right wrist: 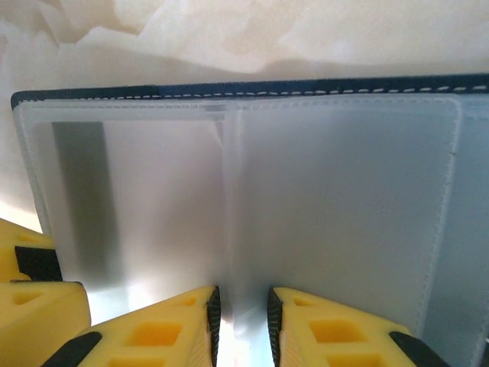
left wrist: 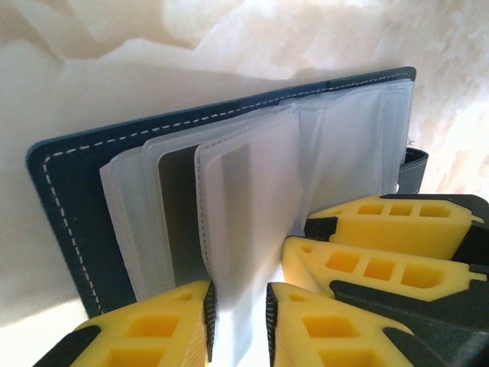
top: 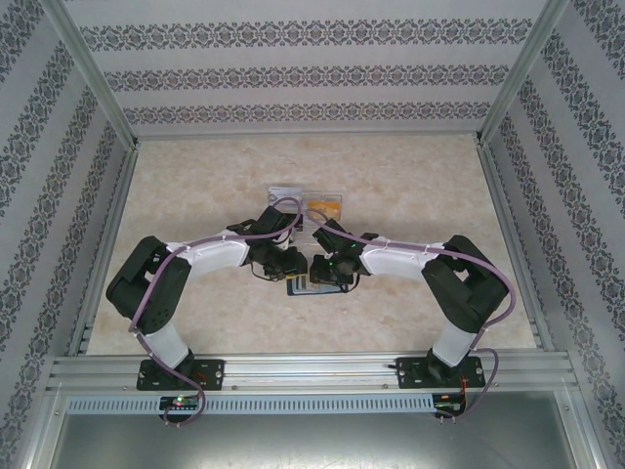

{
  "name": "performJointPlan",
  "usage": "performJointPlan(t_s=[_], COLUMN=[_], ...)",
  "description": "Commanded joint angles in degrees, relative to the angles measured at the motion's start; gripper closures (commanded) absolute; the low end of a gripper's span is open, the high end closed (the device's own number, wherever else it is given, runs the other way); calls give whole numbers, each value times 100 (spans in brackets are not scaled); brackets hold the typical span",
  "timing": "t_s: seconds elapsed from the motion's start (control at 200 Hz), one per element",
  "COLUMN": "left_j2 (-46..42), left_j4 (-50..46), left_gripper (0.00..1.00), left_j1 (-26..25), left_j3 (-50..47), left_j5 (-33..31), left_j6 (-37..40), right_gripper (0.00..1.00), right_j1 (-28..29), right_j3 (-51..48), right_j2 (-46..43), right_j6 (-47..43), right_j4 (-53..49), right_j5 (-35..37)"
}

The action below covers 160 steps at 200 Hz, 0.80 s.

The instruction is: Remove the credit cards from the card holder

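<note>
Card holder (top: pixel 305 289) lies open on the surface (top: pixel 195 186), midway across, right under both hands. The left hand (left wrist: pixel 238 325) is closing on one clear sleeve (left wrist: pixel 244 214), which stands up from the navy cover. The right hand (right wrist: pixel 243 321) is opening at another clear sleeve near the centre fold. Both arms bend inward from their bases, wrists nose to nose, yellow fingers (left wrist: pixel 382 264) just beside each other. A dark shape (left wrist: pixel 179 222) shows through a sleeve; card or not, I cannot tell. Clear box (top: pixel 285 195) with an orange card (top: pixel 324 205) sits just beyond the hands. There is open surface left, right and near.
</note>
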Motion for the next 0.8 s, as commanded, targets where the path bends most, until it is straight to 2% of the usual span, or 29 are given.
performJointPlan(t_s=[0.0, 0.21, 0.355, 0.525, 0.674, 0.794], left_j2=[-204, -97, -86, -197, -383, -462], left_j4=[409, 458, 119, -562, -1179, -1290], left_gripper=[75, 76, 88, 97, 98, 98], left_j1=[-116, -107, -81, -37, 32, 117], left_j3=[-121, -145, -37, 166, 274, 279], left_j5=[174, 220, -66, -514, -1003, -1034], left_j6=[6, -61, 51, 409, 719, 755], right_gripper=[72, 71, 70, 66, 62, 61], right_j1=[-98, -152, -202, -223, -242, -293], right_j3=[-251, -309, -358, -364, -422, -552], right_j2=[83, -103, -363, -824, -1278, -1492], right_j6=[-115, -161, -177, -234, -190, 3], right_j4=[-255, -138, -90, -129, -132, -206], right_j5=[163, 47, -1, -2, 178, 627])
